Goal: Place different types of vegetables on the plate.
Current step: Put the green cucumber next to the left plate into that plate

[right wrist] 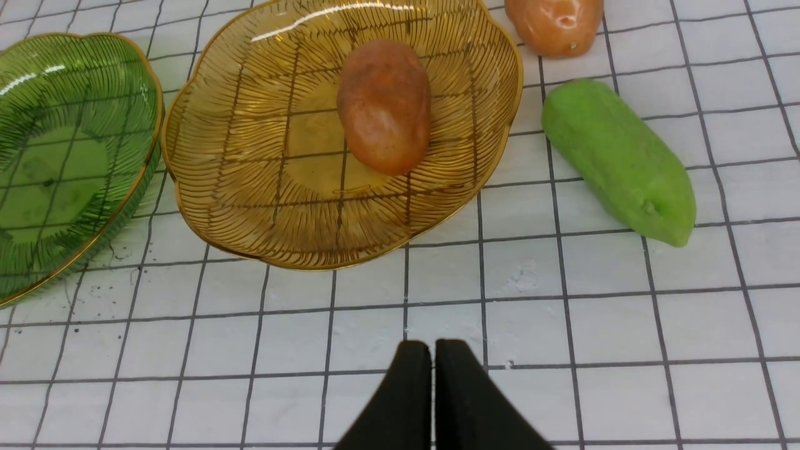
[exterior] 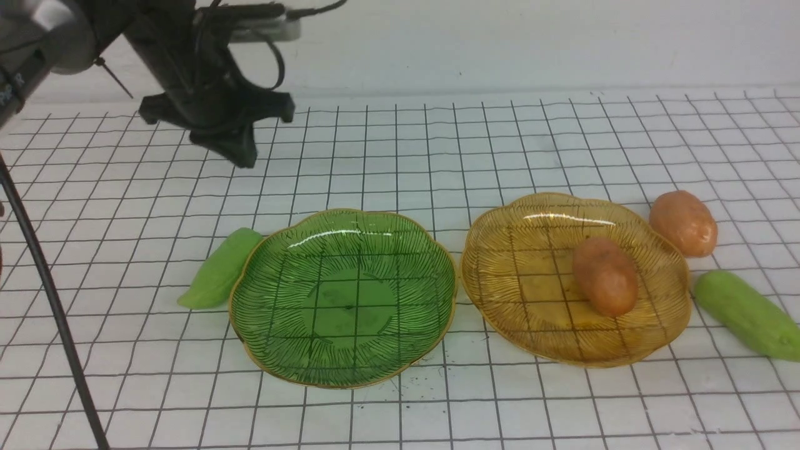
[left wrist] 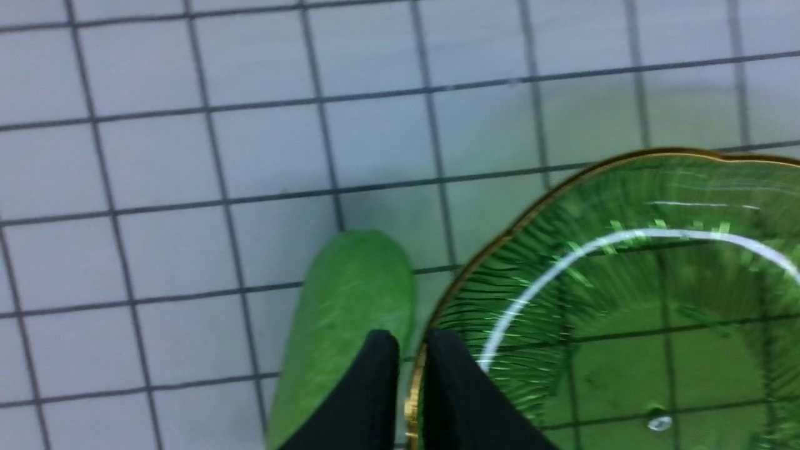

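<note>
Just 1 potato (exterior: 605, 275) in amber plate (exterior: 519, 281); needs nearby cucumber (exterior: 747, 315) alongside for variety. L tool (left wrist: 411, 342) & R tool (right wrist: 433, 350) both pressed together, empty.

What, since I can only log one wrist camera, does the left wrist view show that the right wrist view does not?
Left wrist only: a cucumber right beside the green plate. Right wrist only: the amber plate holding a potato, with a second potato and the other cucumber lying outside it. Both: the green plate, nothing on it, and the gridded table.
</note>
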Robot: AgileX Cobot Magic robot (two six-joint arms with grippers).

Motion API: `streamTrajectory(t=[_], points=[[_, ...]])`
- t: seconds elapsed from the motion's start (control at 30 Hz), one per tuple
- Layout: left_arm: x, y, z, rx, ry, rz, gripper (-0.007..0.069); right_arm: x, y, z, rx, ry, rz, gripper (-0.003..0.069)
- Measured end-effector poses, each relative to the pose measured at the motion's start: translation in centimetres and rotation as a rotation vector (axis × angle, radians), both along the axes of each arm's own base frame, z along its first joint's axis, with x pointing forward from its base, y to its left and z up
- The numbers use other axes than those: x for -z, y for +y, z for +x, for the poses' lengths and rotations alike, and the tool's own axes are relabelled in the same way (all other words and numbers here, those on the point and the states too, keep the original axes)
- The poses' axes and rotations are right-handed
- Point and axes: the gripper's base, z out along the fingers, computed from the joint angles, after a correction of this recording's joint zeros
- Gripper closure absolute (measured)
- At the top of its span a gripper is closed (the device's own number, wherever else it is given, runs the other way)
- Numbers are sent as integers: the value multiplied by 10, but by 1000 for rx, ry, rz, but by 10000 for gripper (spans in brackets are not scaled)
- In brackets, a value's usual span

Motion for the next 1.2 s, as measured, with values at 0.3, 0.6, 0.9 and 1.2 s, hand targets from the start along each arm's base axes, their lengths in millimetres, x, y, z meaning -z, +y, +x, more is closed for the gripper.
streamTrajectory(t=[0.3,0.6,0.9,1.2], points=[[33,36,-23,-30,134,24,288,0,0,0,1,0,1,659],[66,36,-45,3,269,32,69,-2,0,2,6,-26,4,659],[96,36,-39,39,336,38,51,-4,0,3,9,-49,6,659],[115,36,-36,80,372,42,56,-4,0,3,9,-51,6,659]])
